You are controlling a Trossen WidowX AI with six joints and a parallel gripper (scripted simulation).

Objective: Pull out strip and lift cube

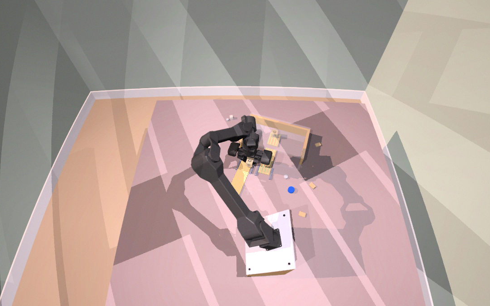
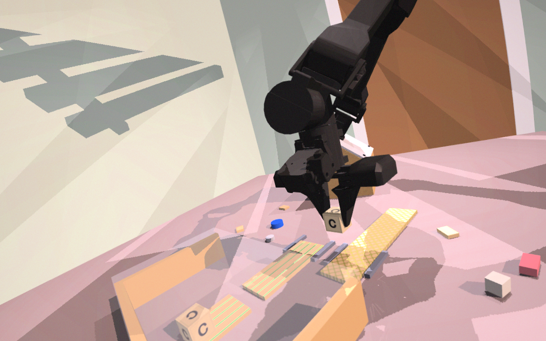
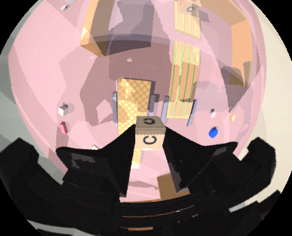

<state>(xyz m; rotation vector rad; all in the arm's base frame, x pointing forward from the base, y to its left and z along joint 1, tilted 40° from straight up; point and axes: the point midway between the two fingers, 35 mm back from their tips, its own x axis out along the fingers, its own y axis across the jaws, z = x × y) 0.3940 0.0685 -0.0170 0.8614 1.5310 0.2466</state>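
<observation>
My gripper [image 2: 336, 216] [image 3: 148, 127] [image 1: 249, 161] is shut on the labelled cube [image 2: 333, 223] [image 3: 149, 134], a tan cube marked "C", and holds it a little above the cross-hatched yellow strip [image 2: 377, 237] [image 3: 133, 98] [image 1: 241, 178]. That strip is in one piece and lies drawn out through the grey guide rails [image 2: 375, 264] [image 3: 114, 107]. The green-striped strip lies beside it in two pieces, a near piece [image 2: 281, 269] [image 3: 182, 73] [image 1: 265, 168] and a far piece [image 2: 229, 311] [image 3: 188, 20]. The far piece carries a second "C" cube [image 2: 194, 326] [image 3: 190, 7] [image 1: 274, 132].
An orange walled enclosure [image 2: 160, 271] [image 3: 100, 7] [image 1: 306, 144] surrounds the strips' far ends. A blue disc [image 1: 291, 189] [image 2: 276, 223] [image 3: 213, 132], a white cube [image 2: 497, 283], a red cube [image 2: 529, 264] and tan chips [image 2: 447, 231] [image 1: 312, 185] lie scattered. The arm's white base [image 1: 277, 262] stands in front.
</observation>
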